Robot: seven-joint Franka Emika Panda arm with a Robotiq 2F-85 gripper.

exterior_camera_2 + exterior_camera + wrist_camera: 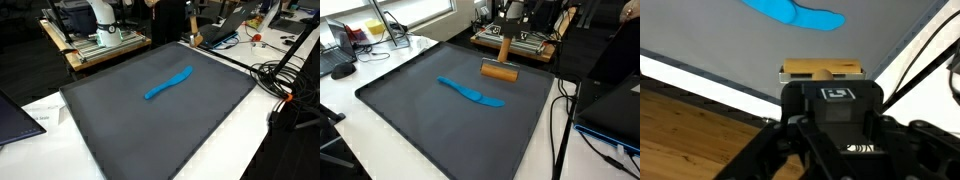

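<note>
A blue curved spatula [472, 93] [168, 83] lies flat near the middle of the dark tray [410, 120] [200, 130]. Beyond it a wooden tool [500, 70] hangs in the air, its roller head over the tray, with the handle pointing up. My gripper [510, 25] is above it, shut on the top of that handle. In the wrist view the gripper [828, 85] fills the lower half. The wooden tool's head [820, 70] shows just past it and the blue spatula [795, 12] sits at the top edge. The fingertips themselves are hidden.
The tray sits on a white table [340, 95]. Black cables [560, 120] [280, 75] run along one side next to a laptop [615, 105]. A metal frame [525, 42] stands behind the tray. The white robot base [100, 20] sits on a wooden stand.
</note>
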